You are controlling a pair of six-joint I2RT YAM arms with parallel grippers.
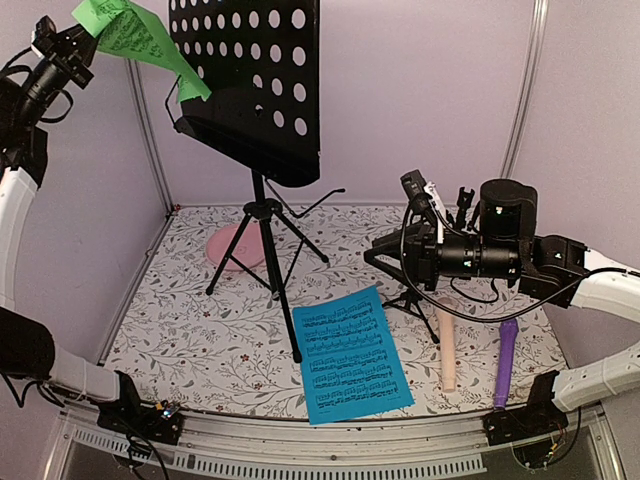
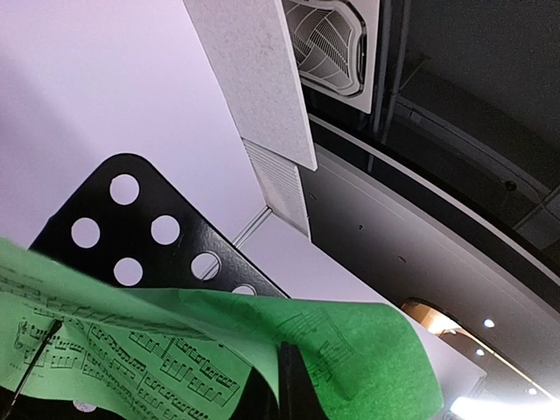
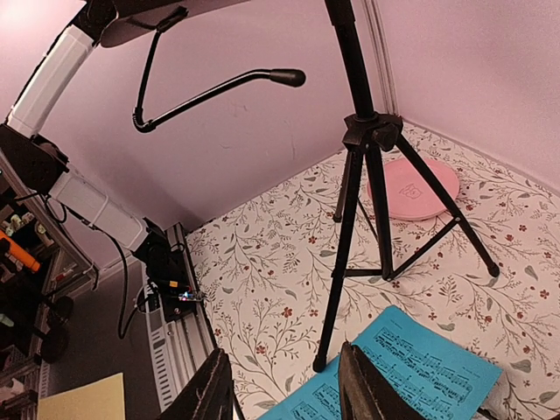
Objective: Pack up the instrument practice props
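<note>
Above floral worktop [image 1: 200, 340], left pincer [image 1: 82, 30] is pinching green sheet-music paper [image 1: 135, 40] high beside black perforated rack [image 1: 262, 142] for packing; right pincer [image 3: 284, 389] is gaping empty.

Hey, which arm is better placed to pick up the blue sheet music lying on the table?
Right, probably. The right gripper hangs open and empty nearer to the blue sheet music, while the left gripper is up high, shut on the green sheet music.

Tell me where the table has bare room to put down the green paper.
Bare room lies front left, between the tripod, the blue sheet and the left wall. The right front is crowded: small stand, beige microphone, purple microphone.
</note>
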